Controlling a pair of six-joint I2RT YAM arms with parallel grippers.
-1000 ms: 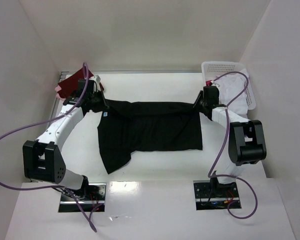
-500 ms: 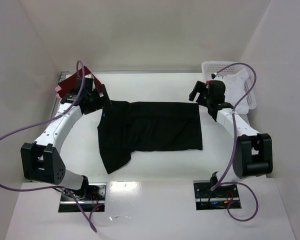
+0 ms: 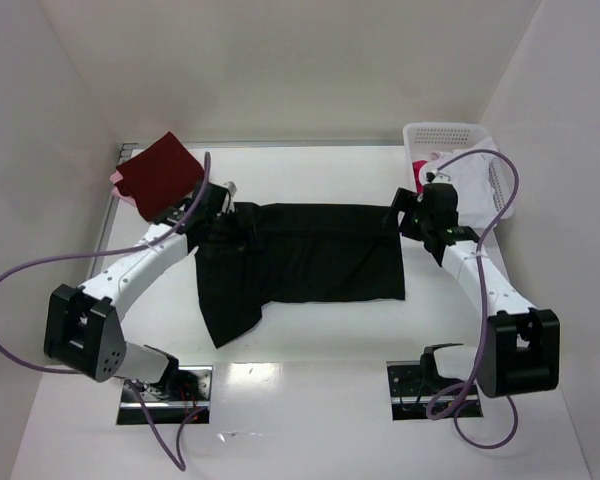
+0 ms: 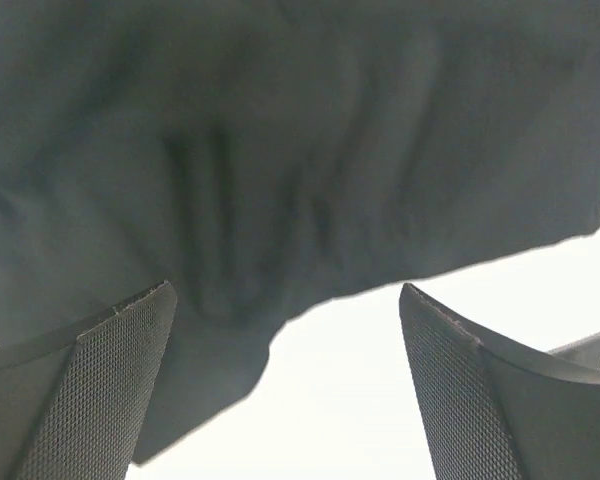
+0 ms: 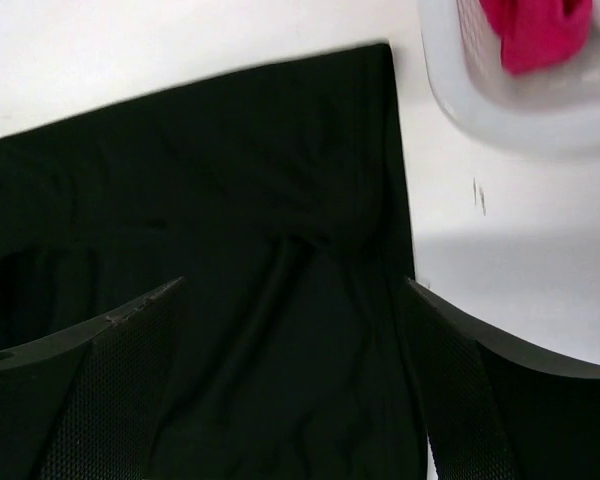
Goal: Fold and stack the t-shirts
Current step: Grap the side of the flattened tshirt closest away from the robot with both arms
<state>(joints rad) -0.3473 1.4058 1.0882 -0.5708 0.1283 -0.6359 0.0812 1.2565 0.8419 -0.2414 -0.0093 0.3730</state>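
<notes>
Hovering end effectors (image 4: 285, 290) (image 5: 295, 283) gape above black t-shirt (image 3: 310, 255).

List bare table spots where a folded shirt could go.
Two strips: the far one, beyond the black shirt, between the dark red shirt and the basket; the near one, between the black shirt and the near edge of the table. Crowded: both ends of the black shirt, where the left arm and right arm reach in.

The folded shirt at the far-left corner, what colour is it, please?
That folded shirt is dark red; top external view shows it best.
</notes>
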